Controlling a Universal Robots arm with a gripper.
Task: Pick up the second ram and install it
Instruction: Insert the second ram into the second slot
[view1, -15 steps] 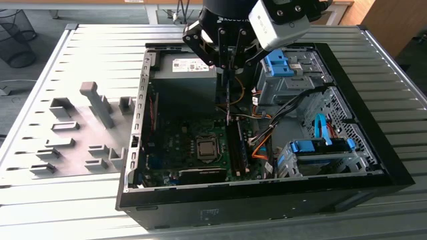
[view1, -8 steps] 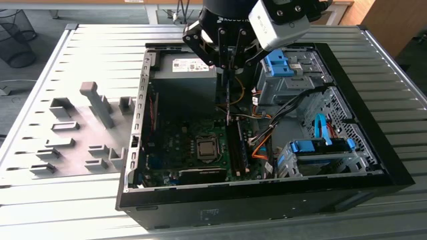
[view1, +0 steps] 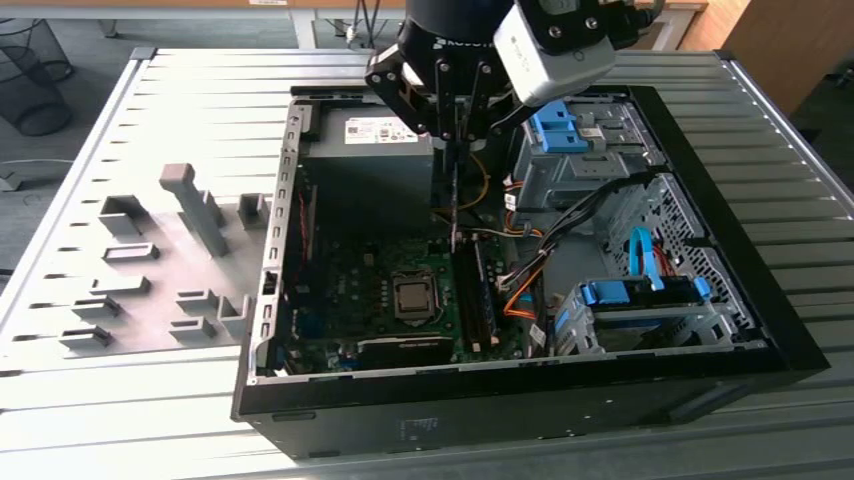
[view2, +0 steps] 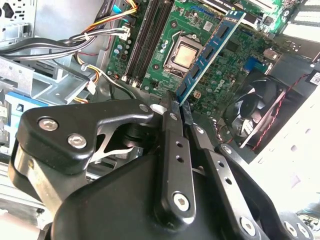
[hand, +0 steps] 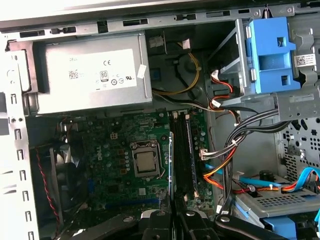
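Gripper (view2: 176, 107): narrow, both fingers (view2: 172, 150) clamped on one end of the memory stick; seen also in the exterior view (view1: 454, 135), hanging above the open computer case (view1: 747, 330).

Memory stick (view2: 207, 52): thin blue-green board with dark chips, held edge-on, sticking out from the fingertips toward the motherboard (view2: 200, 75). In the exterior view (view1: 455, 195) hanging upright over the board, lower end close above the memory slots (view1: 478, 300). In the first wrist view a thin pale edge (hand: 170, 160) just beside the slots, on their processor-socket side. Contact with the slots not to be told from these pictures; looks not yet seated.

Memory slots (hand: 187, 155): long dark channels just beside the processor socket (hand: 145, 162), between it and the loose cable bundle (hand: 235, 150).

Processor socket (view2: 182, 55): bare metal square, mid-motherboard.

Fan (view2: 255, 107): at the motherboard's edge, beyond the socket from the slots.

Power supply (hand: 92, 75): grey box past the motherboard's far end.

Drive-bay latch (hand: 270, 55): bright blue plastic, beside the power supply, well apart from the slots.

Step in hand, by judgement: carrying done, lining up over a slot under way. Next move calls for the stick's long edge parallel to the free slot, directly above it, then straight even pressure; cables near the slots a likely snag.
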